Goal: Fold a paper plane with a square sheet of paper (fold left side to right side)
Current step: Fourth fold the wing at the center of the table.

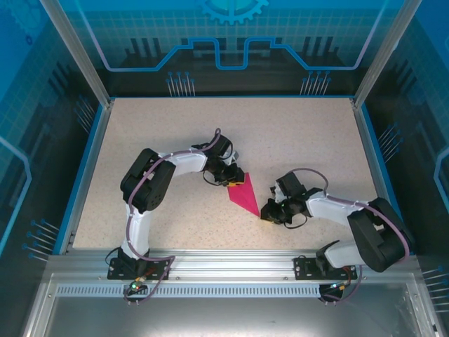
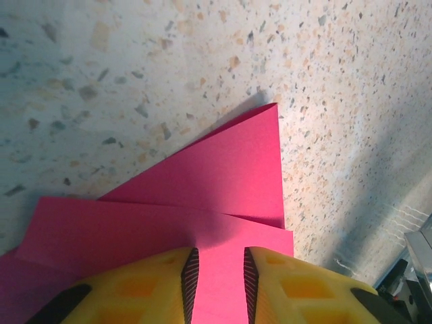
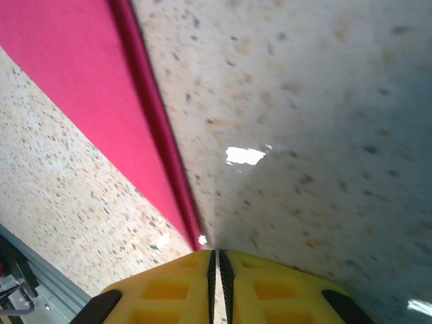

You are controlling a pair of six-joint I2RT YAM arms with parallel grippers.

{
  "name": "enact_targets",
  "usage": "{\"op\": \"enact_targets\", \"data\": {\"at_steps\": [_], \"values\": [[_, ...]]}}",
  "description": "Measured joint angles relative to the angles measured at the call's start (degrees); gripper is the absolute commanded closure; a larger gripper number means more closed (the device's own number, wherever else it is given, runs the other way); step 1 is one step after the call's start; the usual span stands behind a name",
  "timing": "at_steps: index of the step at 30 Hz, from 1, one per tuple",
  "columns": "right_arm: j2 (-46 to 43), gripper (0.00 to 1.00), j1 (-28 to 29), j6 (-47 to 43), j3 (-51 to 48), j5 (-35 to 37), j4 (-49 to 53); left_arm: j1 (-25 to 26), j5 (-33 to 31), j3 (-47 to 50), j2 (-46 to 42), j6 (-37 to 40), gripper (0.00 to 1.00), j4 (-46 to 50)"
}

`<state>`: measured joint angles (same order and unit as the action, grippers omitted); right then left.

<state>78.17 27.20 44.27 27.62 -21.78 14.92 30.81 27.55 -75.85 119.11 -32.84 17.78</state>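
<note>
The magenta-pink paper (image 1: 243, 195) lies on the speckled table, folded into a narrow pointed dart shape with its tip toward the near right. My left gripper (image 1: 230, 180) is at the wide far end. In the left wrist view its yellow fingers (image 2: 142, 290) stand a little apart, open, with the layered paper (image 2: 236, 169) lying under the left gripper (image 2: 221, 253). My right gripper (image 1: 267, 210) is at the pointed tip. In the right wrist view the right gripper (image 3: 217, 253) is slightly open, right beside the tip of the paper (image 3: 74, 74), whose folded edge stands slightly raised.
The speckled table (image 1: 295, 133) has a blue rim (image 1: 90, 168) on the left, back and right sides. An aluminium rail (image 1: 231, 263) runs along the near edge where both arm bases are bolted. Frame posts (image 1: 77, 49) rise at the back corners.
</note>
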Motion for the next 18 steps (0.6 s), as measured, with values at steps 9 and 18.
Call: {"op": "enact_targets", "data": {"at_steps": [9, 18], "values": [[-8.94, 0.62, -3.54, -7.85, 0.39, -0.07, 11.02, -0.83, -0.94, -4.5, -0.17, 0.24, 0.46, 3.45], [-12.39, 0.5, -6.99, -16.48, 6.6, 0.55, 10.8, -4.79, -0.79, -0.55, -12.48, -0.5, 0.36, 2.08]]}}
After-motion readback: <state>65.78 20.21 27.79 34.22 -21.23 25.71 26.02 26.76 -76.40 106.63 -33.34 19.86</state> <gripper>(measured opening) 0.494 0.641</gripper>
